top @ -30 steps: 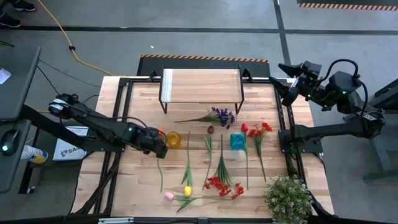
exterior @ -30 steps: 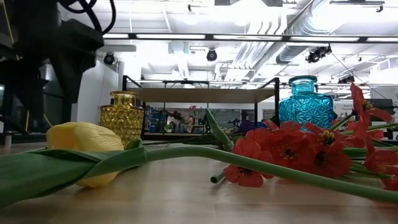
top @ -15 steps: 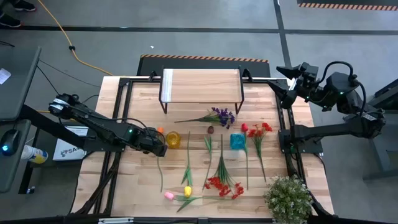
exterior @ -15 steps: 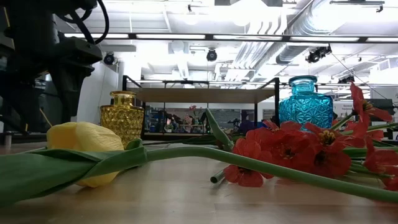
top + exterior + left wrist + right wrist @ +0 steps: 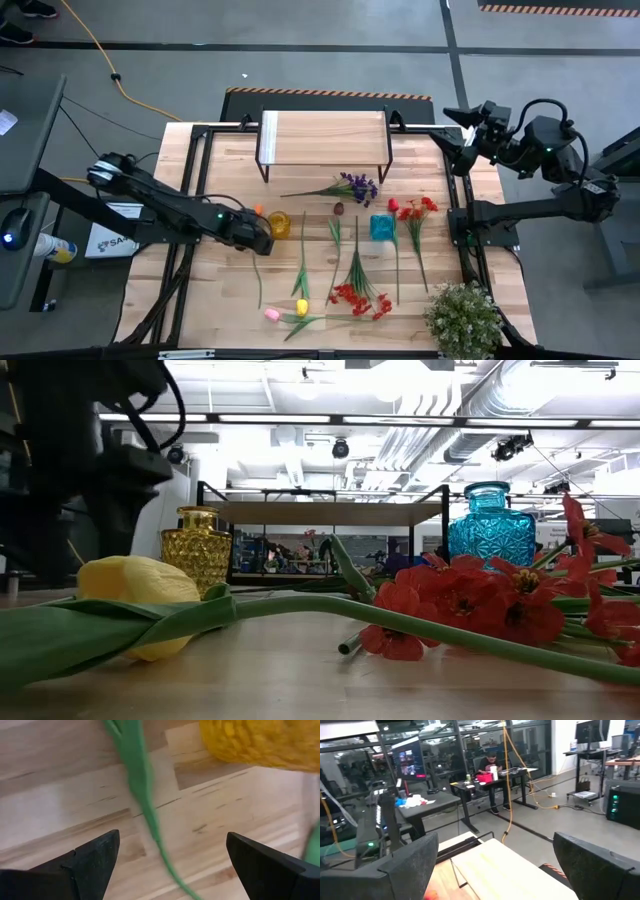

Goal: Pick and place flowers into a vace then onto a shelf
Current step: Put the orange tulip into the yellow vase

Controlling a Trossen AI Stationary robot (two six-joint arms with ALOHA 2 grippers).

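Across the worktop you have the flowers lying flat with green stems, in front of the shelf. Your left pincer hangs spread beside the yellow vase, its wrist view showing one stem between the fingers. Your right pincer waits spread by the worktop's far right corner.

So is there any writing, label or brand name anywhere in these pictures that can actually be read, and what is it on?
"SA": the only legible letters, on a white box beside the table under the left arm; the rest is hidden by the arm.
Screens in the room behind: lit, but too blurred to read.
Yellow vase, blue vase, shelf: no writing visible.
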